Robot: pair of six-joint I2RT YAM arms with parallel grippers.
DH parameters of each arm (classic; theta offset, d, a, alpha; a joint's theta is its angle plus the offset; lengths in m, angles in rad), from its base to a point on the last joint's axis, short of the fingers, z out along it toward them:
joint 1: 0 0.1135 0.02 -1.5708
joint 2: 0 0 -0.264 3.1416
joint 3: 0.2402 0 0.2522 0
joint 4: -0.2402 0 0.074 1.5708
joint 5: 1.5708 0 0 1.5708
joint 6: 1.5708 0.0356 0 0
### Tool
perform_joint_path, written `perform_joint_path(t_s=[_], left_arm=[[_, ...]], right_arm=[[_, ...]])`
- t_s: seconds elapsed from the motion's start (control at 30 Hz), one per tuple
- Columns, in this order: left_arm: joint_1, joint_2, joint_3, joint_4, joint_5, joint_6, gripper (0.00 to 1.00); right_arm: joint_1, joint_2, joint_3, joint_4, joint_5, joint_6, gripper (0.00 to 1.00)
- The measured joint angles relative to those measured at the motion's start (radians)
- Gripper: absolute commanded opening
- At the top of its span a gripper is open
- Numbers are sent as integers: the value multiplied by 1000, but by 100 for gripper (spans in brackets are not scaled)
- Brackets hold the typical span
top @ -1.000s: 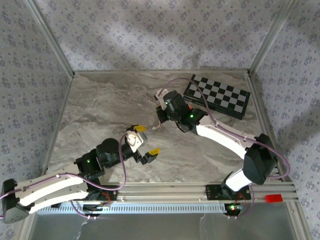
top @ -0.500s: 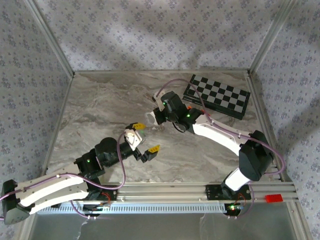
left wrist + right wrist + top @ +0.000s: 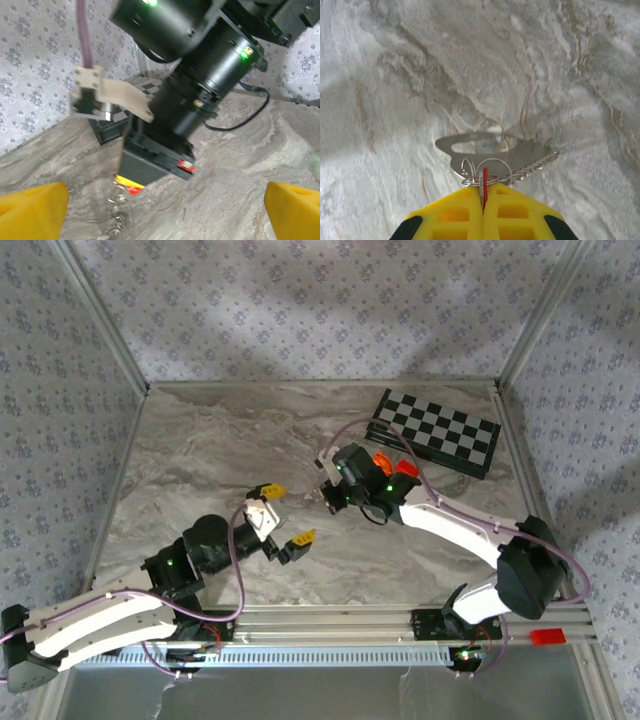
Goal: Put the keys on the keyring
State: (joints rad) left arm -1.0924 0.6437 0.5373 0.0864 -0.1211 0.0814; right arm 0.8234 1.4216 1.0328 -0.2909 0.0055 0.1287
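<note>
Firstly, counter (image 3: 200,450): grey-veined marble; checkerboard (image 3: 440,435) far R.
Walls (image 3: 300,300): floral wallpaper, alu posts (image 3: 100,315).
R tool (image 3: 483,192): clenched on keys (image 3: 484,179) by red tag; keyring (image 3: 535,167) alongside.
L tool (image 3: 288,514): released, fingers wide.

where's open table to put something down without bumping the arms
The far-left table, between the left wall, back wall and the open left gripper, is bare. So is the near strip between both arms. Crowded: the centre, where the right gripper holds the keys, and the far-right corner with the checkerboard and orange blocks.
</note>
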Motion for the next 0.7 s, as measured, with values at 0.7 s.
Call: perform_joint_path(t_s=[0.7], left_arm=[[6, -21, 10, -64, -11, 3, 100]], right_arm=[[-64, -125, -391, 38, -206, 210, 0]])
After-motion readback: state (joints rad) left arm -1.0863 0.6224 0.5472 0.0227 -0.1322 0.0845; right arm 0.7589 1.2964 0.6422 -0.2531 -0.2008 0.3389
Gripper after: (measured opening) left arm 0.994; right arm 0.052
